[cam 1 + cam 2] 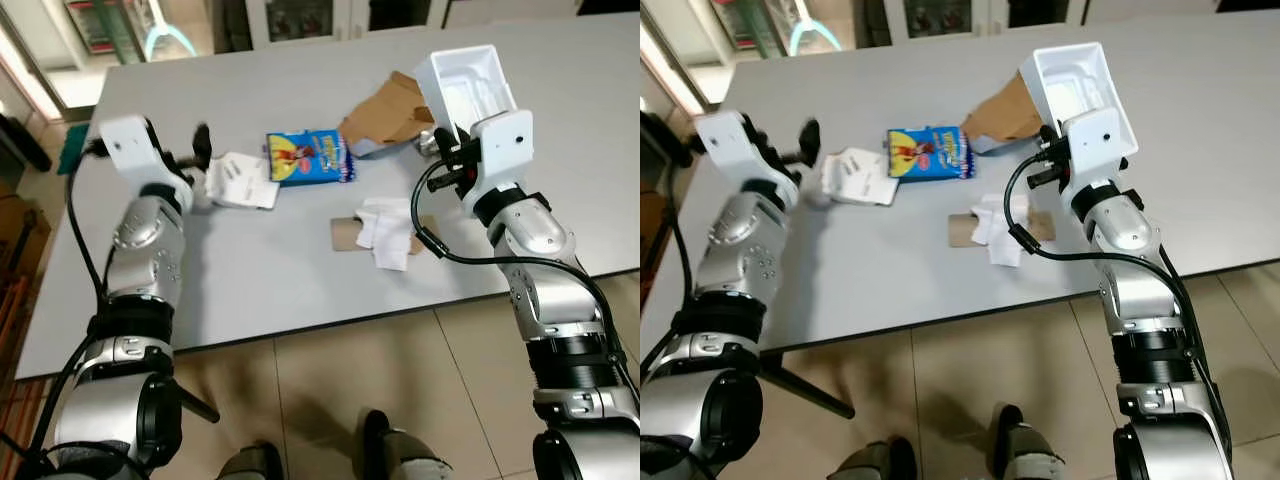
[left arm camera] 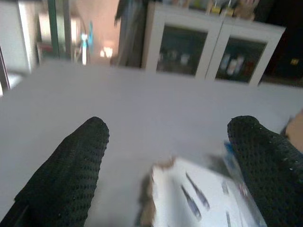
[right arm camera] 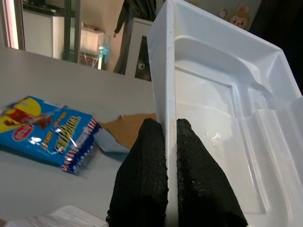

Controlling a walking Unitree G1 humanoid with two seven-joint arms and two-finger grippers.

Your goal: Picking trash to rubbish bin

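- Head views: grey table [image 1: 300, 290] strewn with trash; white plastic tray [image 1: 468, 85] raised above the far right of the table, pinched by right gripper [image 3: 170, 142] along one wall. Blue snack packet [image 1: 310, 157] lying flat mid-table, brown cardboard [image 1: 390, 112] behind it, white crumpled paper [image 1: 388, 230] on a small cardboard scrap near the front edge. Left gripper [image 1: 195, 165] held low over the table, just beside a white folded paper [image 1: 240, 182]. No rubbish bin seen.
- Left wrist view: two black fingers [image 2: 71, 175] spread wide, nothing between them yet; white folded paper lying on the table ahead of and slightly between the tips, blurred. Glass-fronted cabinet [image 2: 213, 52] beyond the far table edge.
- Right wrist view: fingers closed tight on the thin upright wall of the white plastic tray, one pad on each face; tray hollow facing away from the blue snack packet on the table below.
- Step judged: tray secured and lifted clear by the right arm; left arm lined up for a second pick on the white folded paper.
- Next move judged: advance and lower the left fingers to straddle the paper's edge, then close; flat sheet likely to slide or bend, so a low approach needed. Bin then to be found, carrying the tray level.
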